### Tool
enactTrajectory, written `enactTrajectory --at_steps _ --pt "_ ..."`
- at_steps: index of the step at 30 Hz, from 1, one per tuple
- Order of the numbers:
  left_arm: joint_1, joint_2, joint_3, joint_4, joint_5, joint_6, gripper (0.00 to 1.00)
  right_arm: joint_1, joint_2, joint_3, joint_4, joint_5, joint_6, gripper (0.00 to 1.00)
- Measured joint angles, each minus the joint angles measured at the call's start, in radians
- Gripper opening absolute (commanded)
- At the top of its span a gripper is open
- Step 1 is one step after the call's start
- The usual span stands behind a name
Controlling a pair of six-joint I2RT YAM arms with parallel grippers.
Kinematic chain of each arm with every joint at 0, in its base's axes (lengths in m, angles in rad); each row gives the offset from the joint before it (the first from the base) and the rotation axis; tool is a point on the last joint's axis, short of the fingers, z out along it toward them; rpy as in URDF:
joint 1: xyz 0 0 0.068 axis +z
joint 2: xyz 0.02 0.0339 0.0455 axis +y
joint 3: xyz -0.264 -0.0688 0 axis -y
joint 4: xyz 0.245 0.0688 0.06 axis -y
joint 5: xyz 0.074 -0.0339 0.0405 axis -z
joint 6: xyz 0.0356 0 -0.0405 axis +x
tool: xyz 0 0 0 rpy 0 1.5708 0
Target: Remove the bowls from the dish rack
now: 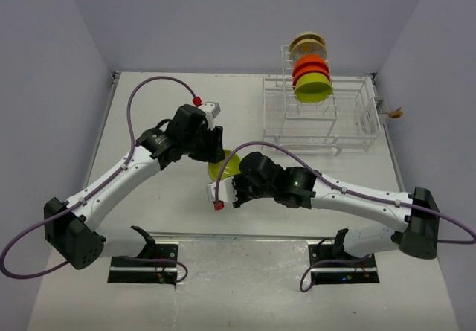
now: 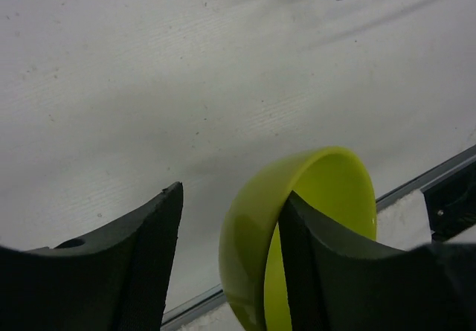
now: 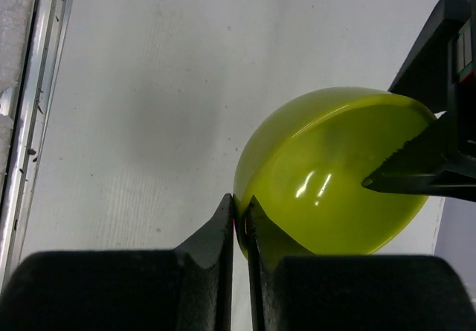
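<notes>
A lime-green bowl (image 1: pixel 222 167) hangs on edge above the table between both grippers. My right gripper (image 1: pixel 233 176) is shut on its rim, as the right wrist view shows, with the gripper (image 3: pixel 239 208) pinching the bowl (image 3: pixel 335 175). My left gripper (image 1: pixel 216 152) is open and straddles the opposite rim. In the left wrist view the gripper (image 2: pixel 230 197) has one finger inside the bowl (image 2: pixel 253 242) and one outside, apart from it. The white dish rack (image 1: pixel 349 126) at the back right holds a cream bowl (image 1: pixel 307 46), an orange-red bowl (image 1: pixel 311 68) and another lime-green bowl (image 1: pixel 313 88) upright in its slots.
A metal rail (image 1: pixel 245 236) runs along the table's near edge, just in front of both arm bases. Grey walls close in the left, back and right sides. A small tan object (image 1: pixel 396 111) sticks out at the right wall beside the rack.
</notes>
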Motion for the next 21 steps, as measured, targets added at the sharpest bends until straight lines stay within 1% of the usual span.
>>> enactTrajectory --at_steps 1,2,3,4,5,6,7,14,15,16,17,18,19,20,21 --pt "-0.003 0.002 -0.007 -0.007 -0.01 0.001 0.39 0.0 0.002 0.002 0.0 0.002 -0.002 0.0" --pt "-0.006 0.005 -0.012 -0.013 -0.016 0.0 0.32 -0.002 0.006 0.003 0.0 0.005 -0.005 0.0" --pt "-0.011 0.008 -0.013 -0.018 -0.023 0.005 0.27 -0.004 0.014 0.005 0.0 0.009 -0.006 0.0" --pt "-0.021 0.012 -0.013 -0.019 -0.033 0.011 0.15 -0.005 0.024 0.006 0.0 0.013 -0.006 0.0" --pt "-0.031 0.016 -0.013 -0.023 -0.048 0.033 0.08 -0.005 0.033 0.007 -0.001 0.024 -0.01 0.0" --pt "-0.036 0.021 -0.013 -0.039 -0.073 0.047 0.03 -0.008 0.041 0.012 0.0 0.032 -0.018 0.0" --pt "-0.04 0.034 -0.013 -0.056 -0.098 0.062 0.0 -0.008 0.047 0.024 -0.003 0.033 -0.021 0.0" --pt "-0.055 0.077 -0.012 -0.076 -0.181 0.095 0.0 -0.008 0.122 0.083 -0.051 0.066 -0.001 0.0" --pt "-0.056 0.079 -0.012 -0.074 -0.185 0.094 0.0 -0.008 0.125 0.085 -0.054 0.069 0.005 0.06" --pt "-0.057 0.079 -0.012 -0.073 -0.19 0.094 0.0 -0.009 0.126 0.086 -0.054 0.072 0.013 0.24" --pt "-0.058 0.079 -0.012 -0.07 -0.192 0.093 0.0 -0.01 0.126 0.088 -0.055 0.075 0.026 0.39" --pt "-0.058 0.077 -0.012 -0.069 -0.204 0.077 0.0 -0.011 0.126 0.09 -0.056 0.083 0.046 0.5" --pt "-0.057 0.075 -0.012 -0.063 -0.217 0.065 0.0 -0.014 0.126 0.093 -0.057 0.09 0.07 0.81" --pt "-0.055 0.072 -0.012 -0.053 -0.231 0.047 0.0 -0.017 0.126 0.093 -0.056 0.102 0.097 0.99" --pt "-0.053 0.068 -0.012 -0.043 -0.247 0.032 0.0 -0.019 0.124 0.093 -0.058 0.11 0.116 0.99"
